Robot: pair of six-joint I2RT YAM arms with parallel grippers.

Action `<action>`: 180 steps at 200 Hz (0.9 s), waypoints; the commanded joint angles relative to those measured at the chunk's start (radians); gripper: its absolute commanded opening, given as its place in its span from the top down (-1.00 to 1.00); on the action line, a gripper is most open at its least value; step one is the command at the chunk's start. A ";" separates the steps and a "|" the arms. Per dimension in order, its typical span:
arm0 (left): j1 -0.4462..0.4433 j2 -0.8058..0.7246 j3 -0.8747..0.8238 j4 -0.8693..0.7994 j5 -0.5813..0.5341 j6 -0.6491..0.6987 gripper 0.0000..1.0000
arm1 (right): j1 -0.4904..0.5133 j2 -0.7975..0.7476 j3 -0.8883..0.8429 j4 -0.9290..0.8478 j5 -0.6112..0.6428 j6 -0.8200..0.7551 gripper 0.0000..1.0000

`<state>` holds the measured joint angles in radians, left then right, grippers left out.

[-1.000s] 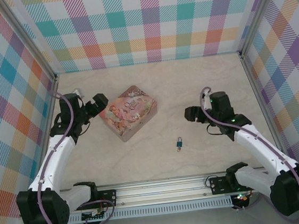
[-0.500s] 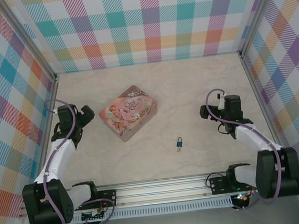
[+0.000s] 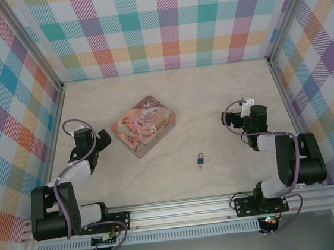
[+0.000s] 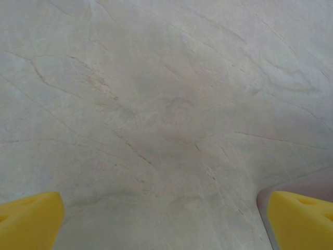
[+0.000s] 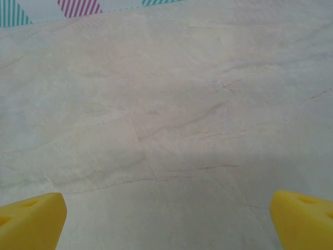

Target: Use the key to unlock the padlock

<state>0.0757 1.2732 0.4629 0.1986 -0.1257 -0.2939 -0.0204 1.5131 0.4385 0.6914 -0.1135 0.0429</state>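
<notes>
A pink illustrated tin [image 3: 144,125] was seen lying on the marbled table [image 3: 223,89]. Its lid was shut, so whatever it held could not be made out. The padlock [image 3: 201,157], a tiny blue-teal thing, was found flat on the table to the right of the tin and somewhat nearer the arm bases, well apart from it. The key [image 3: 200,167] was seen just at the padlock's near end, on the side turned away from the tin. Whether it was seated in the lock or merely touching it could not be told at that size.

The left gripper [image 3: 104,139] was placed just to the left of the tin, near its left corner but apart from it, and pointed toward it. Its jaws were spread wide and nothing was held. In the left wrist view the yellow fingertips [image 4: 28,219] were seen at opposite bottom corners, with the table's surface between them.

The right gripper [image 3: 227,118] was placed well to the right of the tin, at about the tin's level, and turned toward it. Its jaws too were spread fully and nothing was gripped. In the right wrist view the yellow fingertips [image 5: 302,216] were seen at the two bottom corners, and a strip of plaid wall [image 5: 78,8] was caught at the top edge.
</notes>
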 commanded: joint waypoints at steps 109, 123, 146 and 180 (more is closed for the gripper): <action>-0.096 0.264 -0.110 0.717 0.153 0.310 -1.00 | -0.010 0.024 -0.032 0.149 -0.012 -0.027 -1.00; -0.103 0.293 -0.129 0.783 0.154 0.319 -1.00 | -0.010 0.024 -0.032 0.148 -0.012 -0.027 -1.00; -0.103 0.287 -0.130 0.776 0.142 0.313 -1.00 | -0.010 0.024 -0.032 0.149 -0.012 -0.028 -1.00; -0.110 0.298 -0.047 0.627 0.126 0.317 -1.00 | -0.010 0.024 -0.032 0.149 -0.011 -0.030 -0.99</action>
<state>-0.0196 1.5631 0.3710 0.8398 0.0025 -0.0021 -0.0261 1.5391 0.4038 0.8013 -0.1131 0.0357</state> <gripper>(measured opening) 0.999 0.996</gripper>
